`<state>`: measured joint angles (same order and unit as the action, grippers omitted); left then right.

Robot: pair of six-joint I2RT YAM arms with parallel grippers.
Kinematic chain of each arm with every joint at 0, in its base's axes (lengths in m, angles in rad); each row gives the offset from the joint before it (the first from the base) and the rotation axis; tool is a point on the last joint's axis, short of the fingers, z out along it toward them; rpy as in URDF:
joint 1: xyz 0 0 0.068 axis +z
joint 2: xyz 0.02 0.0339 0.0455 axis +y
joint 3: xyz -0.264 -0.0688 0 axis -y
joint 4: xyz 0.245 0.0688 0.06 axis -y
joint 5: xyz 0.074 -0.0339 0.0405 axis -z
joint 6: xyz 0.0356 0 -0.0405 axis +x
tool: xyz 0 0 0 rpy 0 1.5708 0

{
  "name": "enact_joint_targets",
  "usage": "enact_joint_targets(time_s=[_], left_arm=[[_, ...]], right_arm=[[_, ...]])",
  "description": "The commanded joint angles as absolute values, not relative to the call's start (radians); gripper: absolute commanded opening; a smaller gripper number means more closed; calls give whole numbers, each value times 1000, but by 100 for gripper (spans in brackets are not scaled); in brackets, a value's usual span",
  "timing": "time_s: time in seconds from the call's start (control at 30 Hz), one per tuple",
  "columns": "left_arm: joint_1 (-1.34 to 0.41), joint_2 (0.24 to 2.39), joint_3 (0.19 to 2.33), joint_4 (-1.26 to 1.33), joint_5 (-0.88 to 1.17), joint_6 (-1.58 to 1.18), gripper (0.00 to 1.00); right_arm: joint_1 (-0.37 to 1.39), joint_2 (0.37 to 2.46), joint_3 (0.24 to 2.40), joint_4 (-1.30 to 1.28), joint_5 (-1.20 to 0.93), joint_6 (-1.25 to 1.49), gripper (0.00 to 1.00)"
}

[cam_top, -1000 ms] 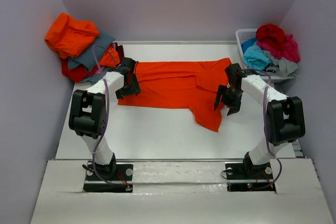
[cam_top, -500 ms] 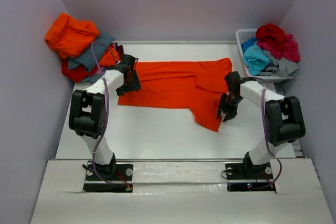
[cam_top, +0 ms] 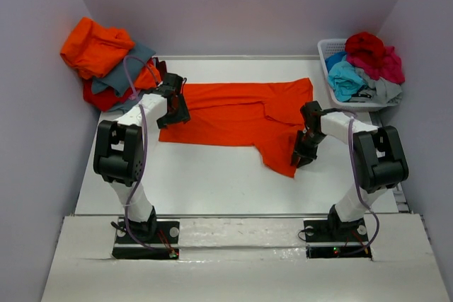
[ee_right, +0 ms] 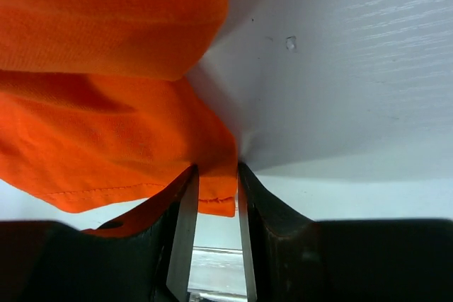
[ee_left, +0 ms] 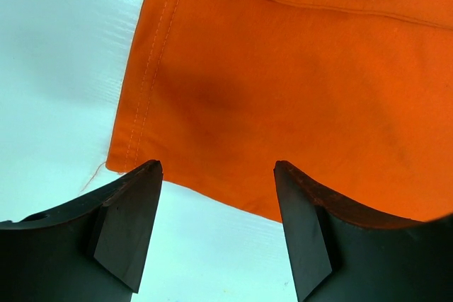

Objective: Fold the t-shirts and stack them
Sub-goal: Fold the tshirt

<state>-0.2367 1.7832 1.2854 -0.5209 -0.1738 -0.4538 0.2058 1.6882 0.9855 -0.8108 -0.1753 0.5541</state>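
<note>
The orange t-shirt (cam_top: pixel 237 114) lies lengthwise left to right: right pincer (ee_right: pixel 217 175) closing on its near right flap, left pincer (ee_left: pixel 216 171) apart over its left hem corner

Orange t-shirt (cam_top: pixel 233 114) on white table (cam_top: pixel 212 182)

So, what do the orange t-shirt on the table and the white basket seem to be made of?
The orange t-shirt looks like soft matte cloth, perhaps cotton: it creases and shows a stitched hem. The basket looks like stiff white plastic: moulded slats.
</note>
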Motion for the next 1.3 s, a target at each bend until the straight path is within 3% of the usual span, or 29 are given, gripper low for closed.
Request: enact_joint_targets(time_s=[0.0, 0.1, 0.23, 1.27], left_arm=[[-244, 1779, 1327, -534, -202, -446, 76], [-244, 1784, 1328, -535, -204, -443, 76], [-244, 1790, 1330, -535, -204, -440, 76], [-244, 1853, 1384, -534, -186, -407, 76]], right_arm=[[218, 1689, 976, -772, -187, 555, 31], [218, 1686, 983, -781, -187, 558, 16], [227, 1655, 1003, -811, -180, 558, 7], [236, 1462, 1215, -1175, -207, 517, 7]])
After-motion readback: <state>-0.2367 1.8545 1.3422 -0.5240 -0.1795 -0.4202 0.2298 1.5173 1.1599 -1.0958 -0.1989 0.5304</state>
